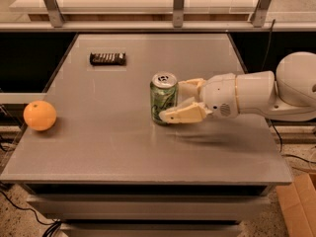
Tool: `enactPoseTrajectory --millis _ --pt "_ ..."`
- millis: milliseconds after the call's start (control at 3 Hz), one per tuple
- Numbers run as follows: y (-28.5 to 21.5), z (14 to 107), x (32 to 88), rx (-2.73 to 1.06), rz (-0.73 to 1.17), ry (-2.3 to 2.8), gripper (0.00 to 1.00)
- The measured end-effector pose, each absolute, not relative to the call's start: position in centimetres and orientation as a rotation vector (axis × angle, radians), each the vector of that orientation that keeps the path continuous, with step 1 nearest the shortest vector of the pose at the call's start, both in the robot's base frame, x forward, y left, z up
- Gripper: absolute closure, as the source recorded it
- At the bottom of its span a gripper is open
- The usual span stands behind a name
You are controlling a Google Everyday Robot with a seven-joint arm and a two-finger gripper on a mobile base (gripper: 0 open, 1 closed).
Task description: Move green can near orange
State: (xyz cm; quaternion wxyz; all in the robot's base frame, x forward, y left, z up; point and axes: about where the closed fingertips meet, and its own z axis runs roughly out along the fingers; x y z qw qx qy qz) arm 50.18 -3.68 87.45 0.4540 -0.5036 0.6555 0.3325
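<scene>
My gripper (172, 101) reaches in from the right, low over the smooth grey table (123, 152), with its cream plastic fingers closing around the can. The near finger crosses in front of the green can (163, 95) and the far one sits behind it. The can is a slim metal cylinder standing upright at my fingertips, mid-table. The round, glossy orange (39, 115) rests well apart at the table's left edge. Farthest back lies a flat dark snack bar (107, 59).
</scene>
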Motion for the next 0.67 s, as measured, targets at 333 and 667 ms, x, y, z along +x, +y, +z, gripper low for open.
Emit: enactPoseTrajectory --millis 333,667 --pt "-2.99 87.95 50.51 -1.236 0.853 1.578 0.63" --pt "-2.41 88.76 50.57 -1.238 0.884 1.536 0.87"
